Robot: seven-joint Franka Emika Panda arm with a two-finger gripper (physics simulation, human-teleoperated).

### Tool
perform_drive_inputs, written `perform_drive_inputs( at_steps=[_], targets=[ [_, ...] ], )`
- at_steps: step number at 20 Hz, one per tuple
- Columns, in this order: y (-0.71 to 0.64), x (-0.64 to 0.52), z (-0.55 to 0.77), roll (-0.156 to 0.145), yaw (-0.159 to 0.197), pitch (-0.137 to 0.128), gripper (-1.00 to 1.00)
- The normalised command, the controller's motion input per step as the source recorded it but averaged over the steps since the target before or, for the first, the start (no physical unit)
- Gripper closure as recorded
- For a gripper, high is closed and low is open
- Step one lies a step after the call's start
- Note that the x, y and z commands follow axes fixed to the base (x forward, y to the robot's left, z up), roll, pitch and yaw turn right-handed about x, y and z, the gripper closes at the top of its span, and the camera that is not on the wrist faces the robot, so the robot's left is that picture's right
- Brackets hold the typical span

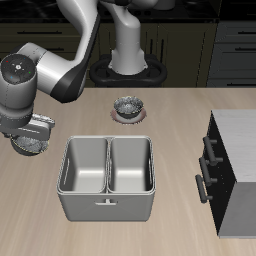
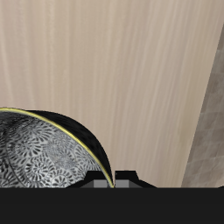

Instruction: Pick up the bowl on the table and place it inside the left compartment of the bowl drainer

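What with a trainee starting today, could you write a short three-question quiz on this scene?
1. True or false: both wells of the bowl drainer are empty.
2. What does the hand hold? A) the bowl B) a cup C) nothing
3. What does the other bowl rest on?
Key: 1 true; 2 A; 3 a pale pinkish saucer.

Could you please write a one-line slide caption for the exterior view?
Gripper beside the bowl drainer; a second bowl sits on its saucer farther back.
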Motion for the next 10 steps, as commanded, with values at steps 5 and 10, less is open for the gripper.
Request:
perform_drive_inputs(
  at_steps=[5, 10],
  targets=[
    [-0.01, -0.07, 0.41, -0.008, -0.005, -0.042, 1.00],
    [-0.04, -0.15, 0.59, -0.014, 0.014, -0.063, 1.00]
  ],
)
